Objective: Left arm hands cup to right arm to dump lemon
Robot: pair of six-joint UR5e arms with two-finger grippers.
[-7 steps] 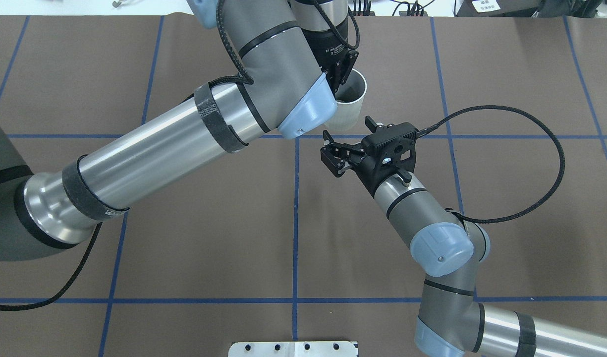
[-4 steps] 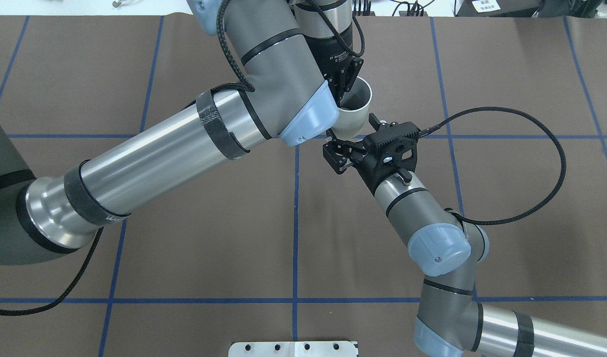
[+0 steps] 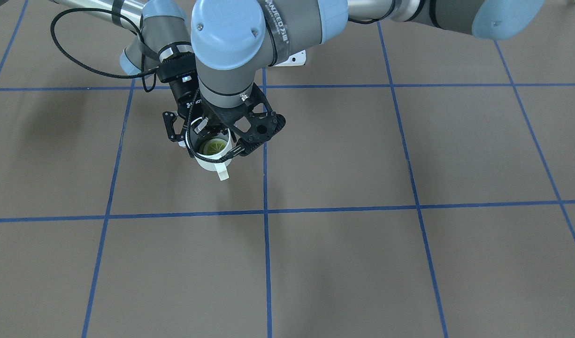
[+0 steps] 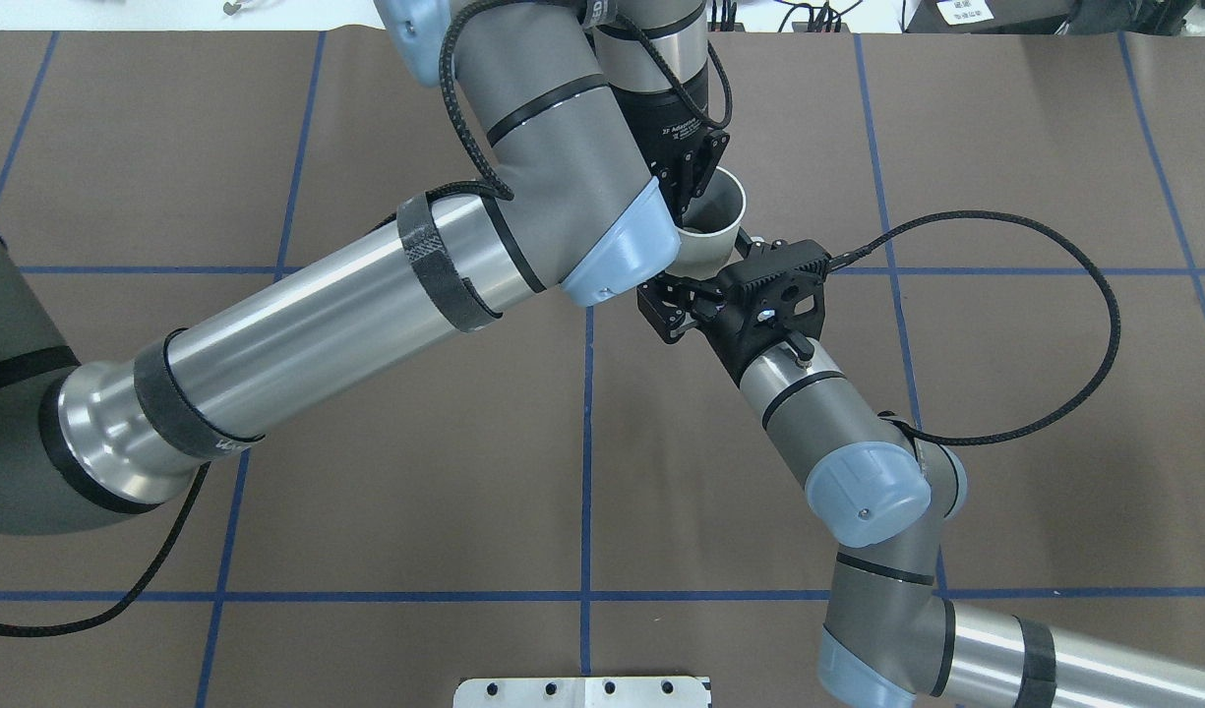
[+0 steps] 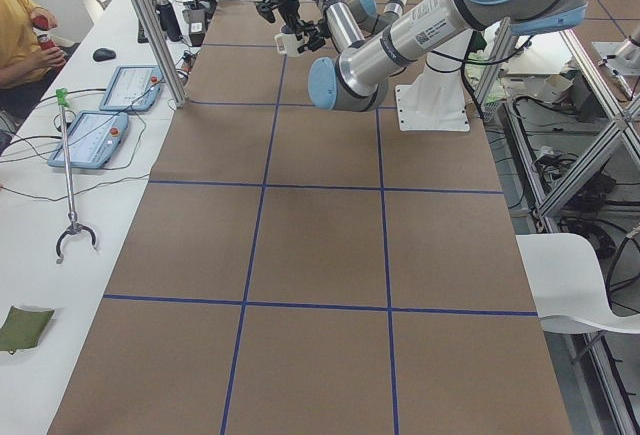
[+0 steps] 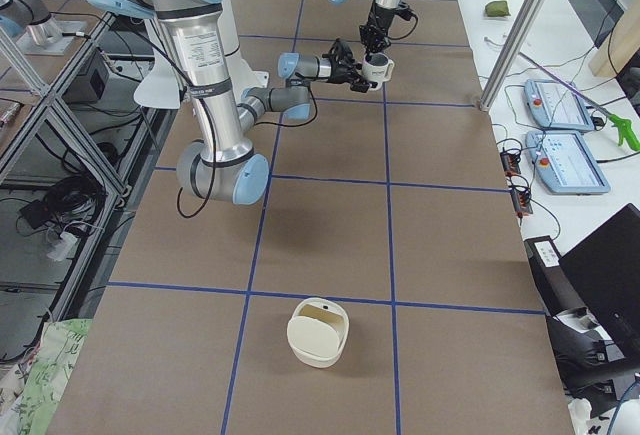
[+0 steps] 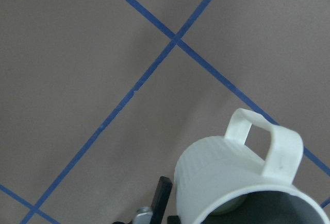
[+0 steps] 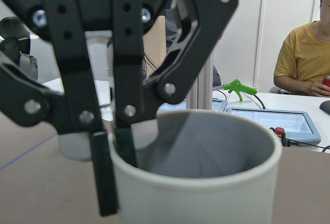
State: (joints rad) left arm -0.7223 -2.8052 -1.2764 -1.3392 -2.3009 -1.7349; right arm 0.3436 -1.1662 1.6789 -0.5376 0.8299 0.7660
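The cream-white cup [image 4: 708, 254] hangs above the table, upright, handle [image 3: 223, 174] pointing away from the robot. My left gripper [image 4: 695, 197] is shut on its rim, one finger inside and one outside, as the right wrist view [image 8: 116, 167] shows. The lemon [image 3: 215, 146] lies inside the cup, cut face up; a green sliver shows in the left wrist view [image 7: 227, 209]. My right gripper [image 4: 702, 271] is open, its jaws standing either side of the cup's lower body without closing on it. The cup fills the right wrist view [image 8: 206, 198].
A cream bowl-like container [image 6: 318, 332] sits on the brown, blue-taped table well off to the robot's right. A metal base plate [image 4: 582, 691] is at the robot's edge. An operator in yellow [image 5: 20, 35] sits by a side table with tablets.
My left arm has carried the cup a little right and toward the right gripper. The right gripper has barely moved, and the cup's body now sits between its open jaws.
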